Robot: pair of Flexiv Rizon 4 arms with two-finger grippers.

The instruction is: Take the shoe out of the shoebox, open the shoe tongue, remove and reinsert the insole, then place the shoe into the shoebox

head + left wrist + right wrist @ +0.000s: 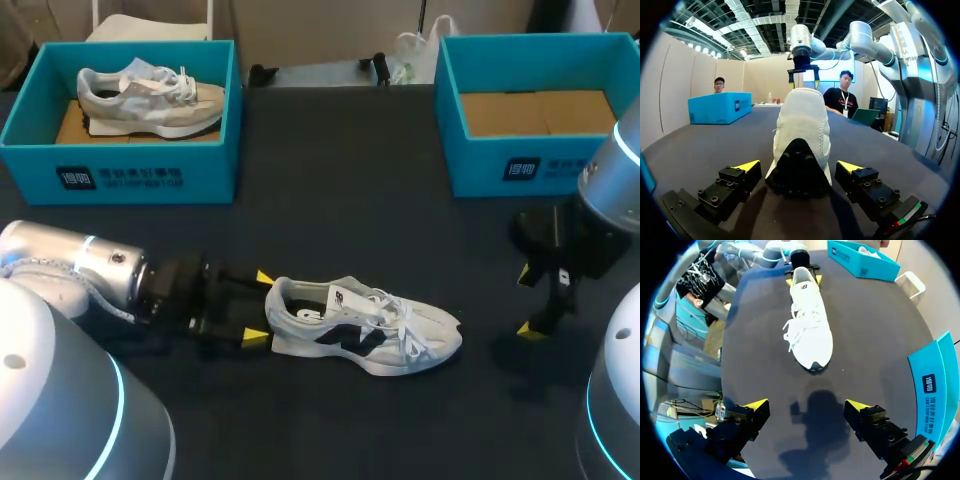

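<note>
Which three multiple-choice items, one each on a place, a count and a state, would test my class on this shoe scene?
1. The white shoe lies: A in a box; B on a chair; C on the table.
2. Blue shoeboxes: A one; B two; C three.
3. Left jaws: A open beside the heel; B shut on a lace; C holding an insole.
Key: C, it rests on the dark tabletop; B, one at each far corner; A, gaps show either side of the heel.
</note>
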